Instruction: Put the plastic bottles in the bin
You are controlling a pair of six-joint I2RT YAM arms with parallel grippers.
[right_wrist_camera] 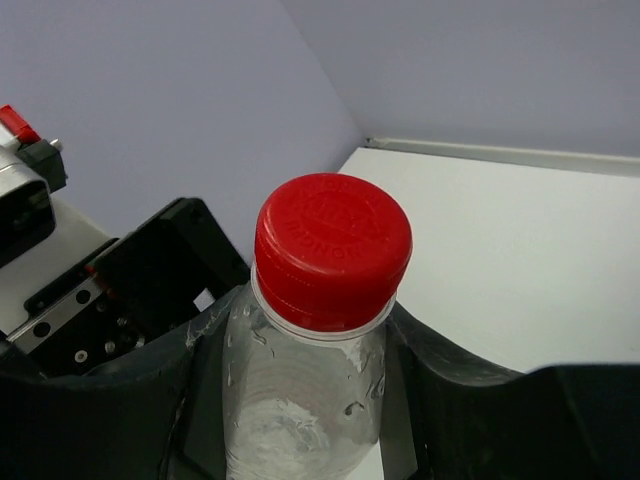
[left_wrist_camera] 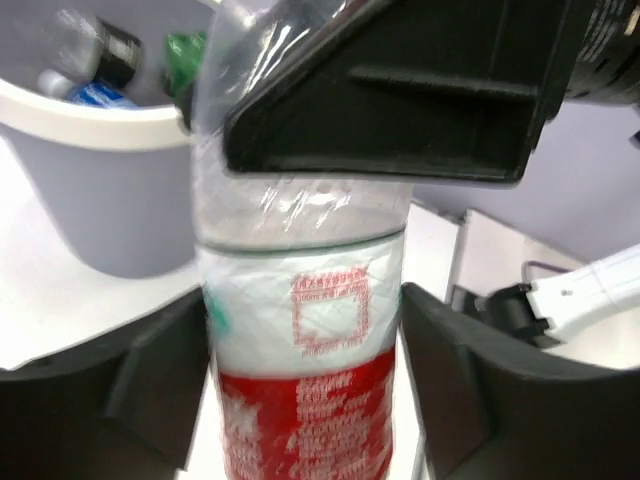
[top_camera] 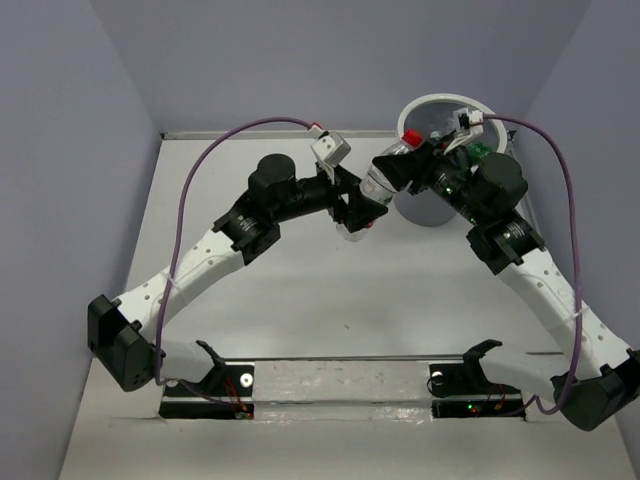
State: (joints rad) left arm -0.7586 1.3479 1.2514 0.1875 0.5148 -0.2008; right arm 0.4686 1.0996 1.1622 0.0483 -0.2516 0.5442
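A clear plastic bottle point(top_camera: 368, 192) with a red label and red cap is held in the air between both arms, just left of the bin point(top_camera: 432, 100). My left gripper point(top_camera: 352, 212) is opening around its labelled lower body point(left_wrist_camera: 300, 420). My right gripper point(top_camera: 402, 166) is shut on its shoulder, just under the red cap point(right_wrist_camera: 332, 250). The black right gripper finger point(left_wrist_camera: 400, 90) crosses the top of the left wrist view. The grey bin with a white rim point(left_wrist_camera: 90, 125) holds several bottles, among them a blue-labelled one point(left_wrist_camera: 95, 95) and a green one point(left_wrist_camera: 185, 50).
The bin stands at the table's far right, close to the back wall and the right wall. The arms' purple cables point(top_camera: 240, 135) arch over the table. A metal base rail point(top_camera: 340, 385) runs along the near edge.
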